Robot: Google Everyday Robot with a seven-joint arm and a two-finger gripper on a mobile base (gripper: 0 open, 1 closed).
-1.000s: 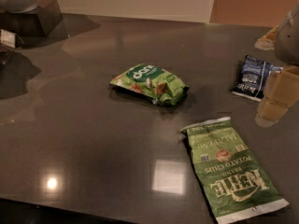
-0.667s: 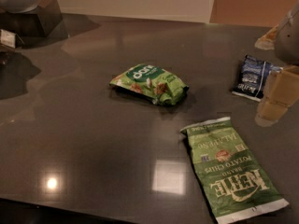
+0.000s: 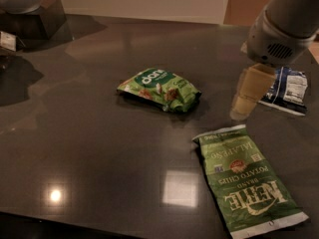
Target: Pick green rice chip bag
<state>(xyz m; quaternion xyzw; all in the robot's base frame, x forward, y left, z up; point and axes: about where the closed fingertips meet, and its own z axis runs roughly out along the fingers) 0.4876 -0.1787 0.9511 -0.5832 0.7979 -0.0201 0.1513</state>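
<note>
The green rice chip bag (image 3: 160,88) is small, puffy and light green, with a dark green oval logo and reddish food pictures. It lies on the dark table (image 3: 99,148) near the middle. My gripper (image 3: 242,108) hangs from the grey arm (image 3: 286,19) at the upper right. It hovers above the table to the right of the bag, apart from it, and holds nothing that I can see.
A long flat green Kettle chips bag (image 3: 246,180) lies at the front right. A dark blue and white bag (image 3: 289,88) lies at the right edge, partly behind the gripper. A bowl on a dark stand (image 3: 30,9) sits at the back left.
The arm and gripper have moved left from the right edge, further over the table and closer to the green rice chip bag. The bags have not moved.
</note>
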